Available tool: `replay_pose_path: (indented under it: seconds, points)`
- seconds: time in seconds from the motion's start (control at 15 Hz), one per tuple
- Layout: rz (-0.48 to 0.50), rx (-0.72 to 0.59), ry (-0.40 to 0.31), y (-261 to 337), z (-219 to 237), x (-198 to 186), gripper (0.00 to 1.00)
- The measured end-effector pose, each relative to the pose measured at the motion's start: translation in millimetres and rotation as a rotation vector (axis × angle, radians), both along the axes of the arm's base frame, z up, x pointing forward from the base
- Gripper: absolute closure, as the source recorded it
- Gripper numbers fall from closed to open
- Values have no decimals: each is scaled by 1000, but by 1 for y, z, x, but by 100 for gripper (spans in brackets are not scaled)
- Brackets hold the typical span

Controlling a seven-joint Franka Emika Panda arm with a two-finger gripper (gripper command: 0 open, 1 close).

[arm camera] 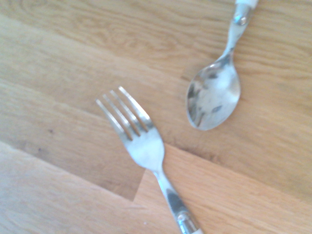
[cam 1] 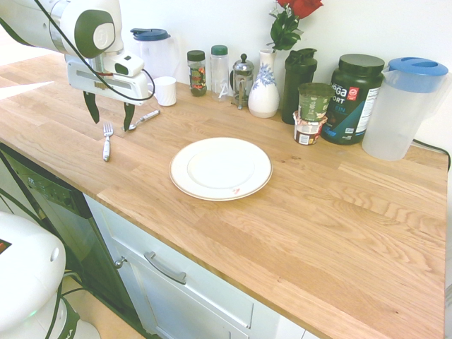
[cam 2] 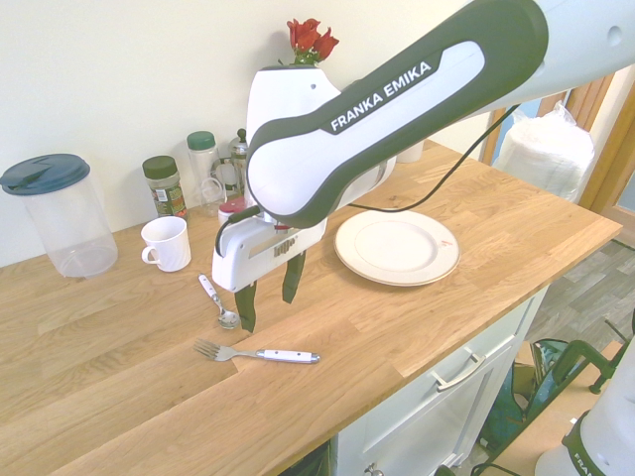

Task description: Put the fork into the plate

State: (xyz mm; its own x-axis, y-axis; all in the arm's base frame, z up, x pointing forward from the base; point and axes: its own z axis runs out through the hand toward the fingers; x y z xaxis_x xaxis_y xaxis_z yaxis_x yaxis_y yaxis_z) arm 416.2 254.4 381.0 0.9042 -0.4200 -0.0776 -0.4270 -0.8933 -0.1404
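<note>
White vase (cam 1: 265, 92) of red roses (cam 1: 301, 6), silver spoon (arm camera: 213, 94), white mug (cam 2: 166, 244), blue-lidded pitcher (cam 1: 407, 108)

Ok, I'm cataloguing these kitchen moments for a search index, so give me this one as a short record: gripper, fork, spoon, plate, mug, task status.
gripper: open, above the counter, holding nothing
fork: lying on the wooden counter, handle white, tines bare
spoon: on the counter near the fork, bowl beside the tines
plate: white, round, thin brown rim line, reddish mark near the edge, nothing on it
mug: white, upright, near the lidded pitcher
task status: fork not yet on the plate
</note>
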Motion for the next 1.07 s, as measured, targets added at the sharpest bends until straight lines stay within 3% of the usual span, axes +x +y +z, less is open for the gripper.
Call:
replay_pose_path:
  seconds: [0.67,0.73,1.07]
  points:
    - [100,-66,64,5,-24,-47,0]
    - [106,-73,61,5,-25,-47,100]
    - [131,-97,28,4,-36,-40,100]
